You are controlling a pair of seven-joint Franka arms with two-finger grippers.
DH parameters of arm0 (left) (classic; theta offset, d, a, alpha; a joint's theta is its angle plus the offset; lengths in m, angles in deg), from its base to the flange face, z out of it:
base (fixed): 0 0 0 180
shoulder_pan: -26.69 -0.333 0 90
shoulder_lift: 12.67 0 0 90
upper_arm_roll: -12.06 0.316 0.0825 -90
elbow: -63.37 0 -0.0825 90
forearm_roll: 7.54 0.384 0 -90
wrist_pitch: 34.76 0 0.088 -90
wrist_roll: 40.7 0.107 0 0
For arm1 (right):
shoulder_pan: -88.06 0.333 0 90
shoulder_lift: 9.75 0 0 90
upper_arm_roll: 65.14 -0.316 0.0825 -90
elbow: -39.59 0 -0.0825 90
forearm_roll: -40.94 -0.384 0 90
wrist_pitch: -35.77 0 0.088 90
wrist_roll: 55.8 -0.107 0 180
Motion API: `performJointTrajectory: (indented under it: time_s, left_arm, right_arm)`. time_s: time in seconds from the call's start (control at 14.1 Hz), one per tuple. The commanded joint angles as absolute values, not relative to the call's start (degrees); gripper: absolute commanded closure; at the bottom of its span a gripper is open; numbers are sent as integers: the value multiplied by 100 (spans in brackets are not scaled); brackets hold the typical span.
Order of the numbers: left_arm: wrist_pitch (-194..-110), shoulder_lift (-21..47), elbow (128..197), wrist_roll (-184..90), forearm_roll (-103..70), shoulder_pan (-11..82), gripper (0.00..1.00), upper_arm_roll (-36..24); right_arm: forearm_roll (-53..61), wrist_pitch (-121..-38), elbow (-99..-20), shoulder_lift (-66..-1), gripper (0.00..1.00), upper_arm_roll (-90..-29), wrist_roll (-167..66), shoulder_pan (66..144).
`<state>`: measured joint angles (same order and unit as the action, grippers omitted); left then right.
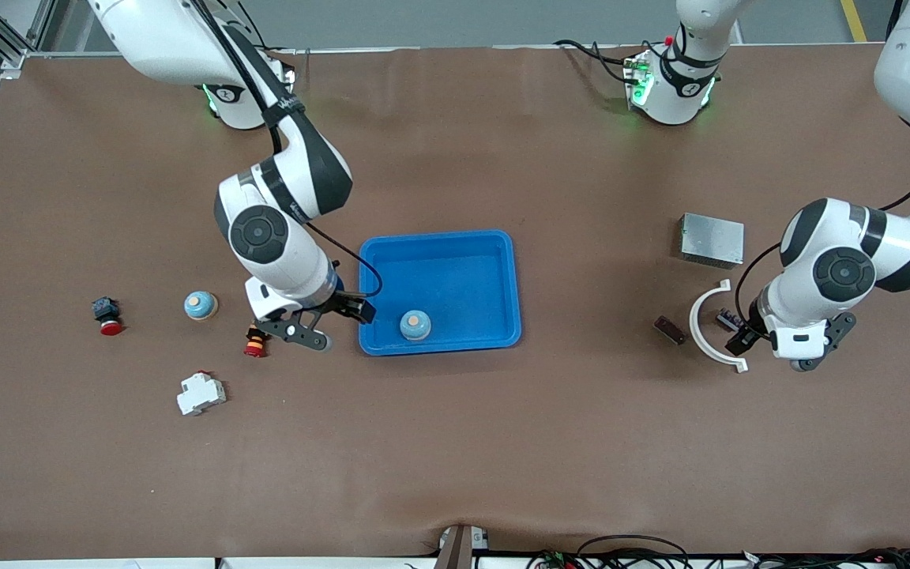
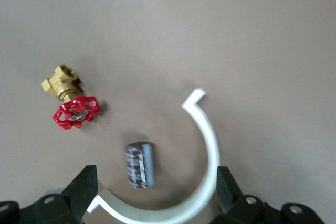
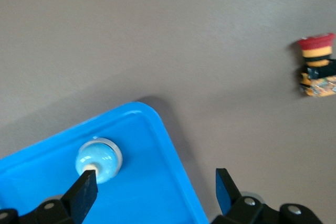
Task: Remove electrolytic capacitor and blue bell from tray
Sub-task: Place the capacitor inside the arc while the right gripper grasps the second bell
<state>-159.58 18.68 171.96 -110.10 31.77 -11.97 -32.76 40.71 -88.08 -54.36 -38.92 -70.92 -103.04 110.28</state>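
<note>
A light blue bell (image 1: 415, 325) with a tan knob sits in the blue tray (image 1: 439, 245), near its corner closest to the front camera; it also shows in the right wrist view (image 3: 98, 160). My right gripper (image 1: 327, 320) is open and empty over the tray's edge (image 3: 168, 145) at the right arm's end. A second bell (image 1: 201, 305) stands on the table. The small striped capacitor (image 1: 728, 320) lies inside a white curved piece (image 1: 709, 332). My left gripper (image 2: 156, 192) is open and empty over the capacitor (image 2: 140, 164) and the white piece (image 2: 210, 150).
A grey metal box (image 1: 712, 239) and a brown block (image 1: 669, 329) lie near the left arm. A red-handled brass valve (image 2: 71, 106) lies beside the capacitor. Two red push buttons (image 1: 107, 315) (image 1: 256, 341) and a white breaker (image 1: 201, 393) lie at the right arm's end.
</note>
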Motion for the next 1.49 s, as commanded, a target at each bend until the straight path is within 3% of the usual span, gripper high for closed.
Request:
performJointTrajectory:
  time_s: [0.0, 0.57, 0.92, 1.42]
  left_arm:
    - [-15791, 1424, 17105, -10734, 3078, -1260, 0, -3523]
    - [-14263, 1387, 15524, -8169, 2586, -1242, 0, -3909]
    - [-13269, 1370, 14372, -6595, 1682, -1251, 0, -3954]
    - [-12785, 554, 14265, -6066, 1409, -1260, 0, -4024]
  right_arm:
    - [4103, -8719, -4962, -4340, 0, -7007, -10528, 11179]
    - [4156, -9580, -4865, -5035, 0, -6998, -11249, 11566]
    - [4156, -9598, -4558, -5343, 0, -6998, -11609, 11680]
    - [4156, -9545, -4171, -5739, 0, -6980, -11811, 11891]
